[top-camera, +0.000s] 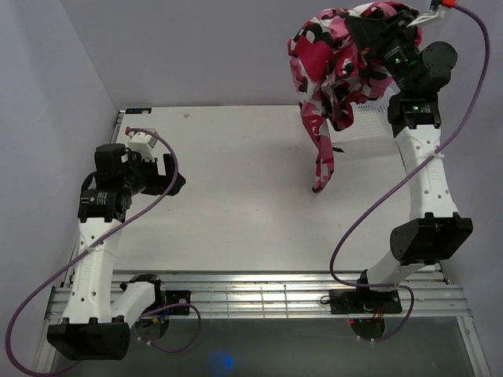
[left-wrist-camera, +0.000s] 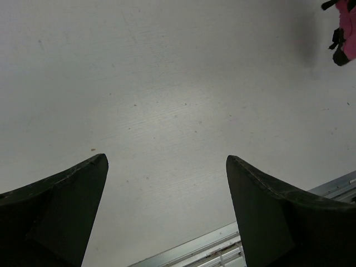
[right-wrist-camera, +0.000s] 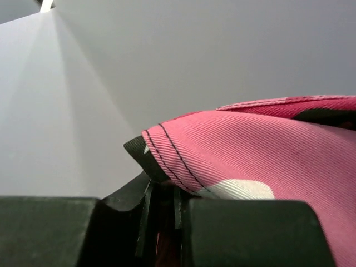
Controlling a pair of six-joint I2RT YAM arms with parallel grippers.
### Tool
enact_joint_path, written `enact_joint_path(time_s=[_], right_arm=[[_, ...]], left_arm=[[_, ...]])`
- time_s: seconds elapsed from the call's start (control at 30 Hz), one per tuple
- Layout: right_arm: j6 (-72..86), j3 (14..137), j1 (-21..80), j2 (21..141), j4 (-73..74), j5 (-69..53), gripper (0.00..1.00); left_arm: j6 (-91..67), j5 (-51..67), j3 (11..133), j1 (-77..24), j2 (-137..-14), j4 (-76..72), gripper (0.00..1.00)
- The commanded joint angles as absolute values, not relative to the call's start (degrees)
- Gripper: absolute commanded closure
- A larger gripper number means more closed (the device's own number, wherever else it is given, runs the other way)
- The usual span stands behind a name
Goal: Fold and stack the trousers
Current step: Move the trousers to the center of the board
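In the top view, the right claw [top-camera: 376, 38] is buried in the bunched trousers [top-camera: 334, 67] at the upper right of the frame, so its fingertips do not show. Whether the hanging leg's tip touches the bench [top-camera: 236, 181] cannot be told. A blurred blue spot [top-camera: 224, 361] near the bottom edge is unreadable.

In the right wrist view, the cloth is cut off by the right edge. The place where it enters the claw is hidden behind the black finger bodies at the bottom.

In the left wrist view, only a scrap of cloth shows in the upper right corner, cut by the edge. The left claw [left-wrist-camera: 166, 167] has its fingers [left-wrist-camera: 61, 211] cut off at the bottom edge.
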State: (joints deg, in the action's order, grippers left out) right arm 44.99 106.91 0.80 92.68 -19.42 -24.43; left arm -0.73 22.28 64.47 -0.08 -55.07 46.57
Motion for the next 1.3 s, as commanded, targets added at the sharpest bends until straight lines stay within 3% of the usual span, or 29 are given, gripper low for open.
enact_joint_path(time_s=[0.0,0.17,0.37,0.77,0.93,1.1,1.27], right_arm=[[44.1,110.3,10.0,85.4,-29.2,-25.1,0.92],[35.4,106.1,19.5,84.2,-27.1,-22.8,0.92],[22.0,87.4,25.7,83.6,-29.7,-18.0,0.92],[5.2,64.3,20.1,88.1,-33.3,-5.1,0.92],[-1.6,65.9,14.3,97.8,-36.9,-5.3,0.92],[-6.0,76.9,12.3,107.0,-36.3,-6.9,0.92],[-5.3,85.2,12.2,108.6,-34.5,-7.8,0.92]], left_arm=[[-1.0,21.5,69.6,-0.1,-52.9,49.0,0.02],[-0.5,22.3,73.7,-0.1,-54.6,50.4,0.02],[-0.2,23.4,74.3,-0.1,-54.8,50.6,0.02],[2.2,22.4,70.9,-0.1,-53.1,51.7,0.02],[2.3,22.4,69.3,-0.1,-54.0,51.2,0.02],[3.3,22.1,66.9,-0.1,-53.8,51.6,0.02],[3.4,22.1,67.3,-0.1,-54.5,51.6,0.02]])
